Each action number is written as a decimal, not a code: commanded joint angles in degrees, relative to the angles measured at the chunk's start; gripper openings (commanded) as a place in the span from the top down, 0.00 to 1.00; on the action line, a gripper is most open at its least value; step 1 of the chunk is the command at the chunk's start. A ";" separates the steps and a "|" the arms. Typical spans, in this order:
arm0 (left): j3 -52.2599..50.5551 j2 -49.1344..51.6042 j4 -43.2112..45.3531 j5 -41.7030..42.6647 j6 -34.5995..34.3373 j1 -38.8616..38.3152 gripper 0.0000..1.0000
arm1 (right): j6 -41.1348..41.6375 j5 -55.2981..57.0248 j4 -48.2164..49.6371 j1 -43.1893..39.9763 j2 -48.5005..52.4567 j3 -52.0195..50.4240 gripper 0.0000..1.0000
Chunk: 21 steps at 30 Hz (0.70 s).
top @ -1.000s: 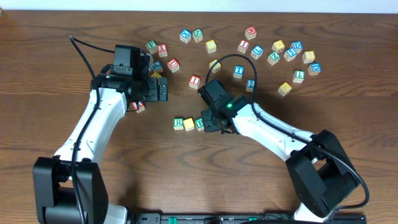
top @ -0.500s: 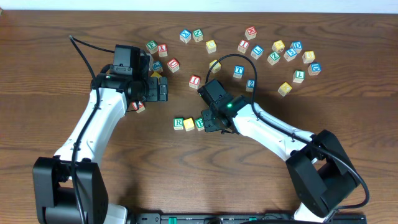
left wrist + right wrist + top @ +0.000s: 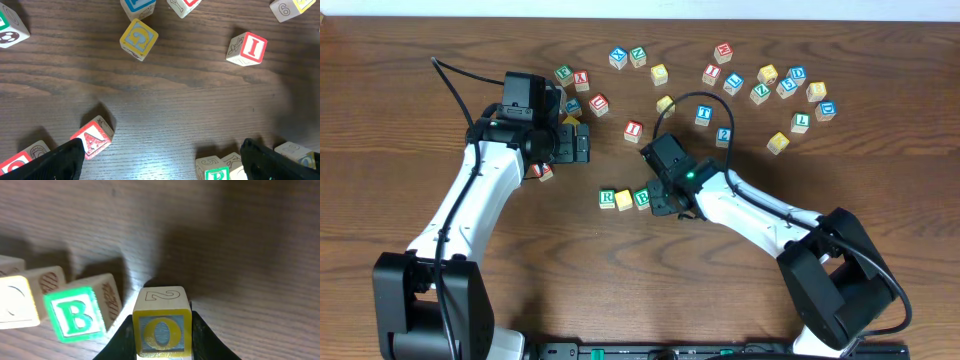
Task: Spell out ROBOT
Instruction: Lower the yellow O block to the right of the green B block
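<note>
A short row of wooden cubes is seen on the bench (image 3: 620, 290), near its middle. From the left it is made up of the R cube (image 3: 607, 198) with a green letter, a yellow-topped cube (image 3: 624, 199), and the B cube (image 3: 642, 198), also lettered in green and turned slightly askew in the right wrist view.

Just beside the B cube, the O cube (image 3: 161, 330) is clamped between the fingers of the right gripper (image 3: 660, 199). Its top face carries a yellow O on a pale blue field inside a yellow border, and a "2" is outlined on the adjoining side. Whether it rests on the wood cannot be told.

A blue-lettered cube (image 3: 703, 115), seemingly a T, lies apart among the loose cubes farther back.

The left gripper (image 3: 160, 155) is held wide open above bare wood, with nothing between its fingers. A red A cube (image 3: 92, 137) and a red I cube (image 3: 248, 48) are visible nearby.
</note>
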 commanded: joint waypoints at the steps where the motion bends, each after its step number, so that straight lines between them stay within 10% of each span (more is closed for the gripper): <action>1: -0.37 0.04 -0.17 0.70 1.01 0.00 0.02 | 1.07 0.94 0.20 0.28 -1.20 -0.79 0.80; 21: -0.37 0.04 -0.17 0.72 1.01 0.00 0.02 | 1.09 -0.42 1.99 0.28 -1.20 -0.79 0.76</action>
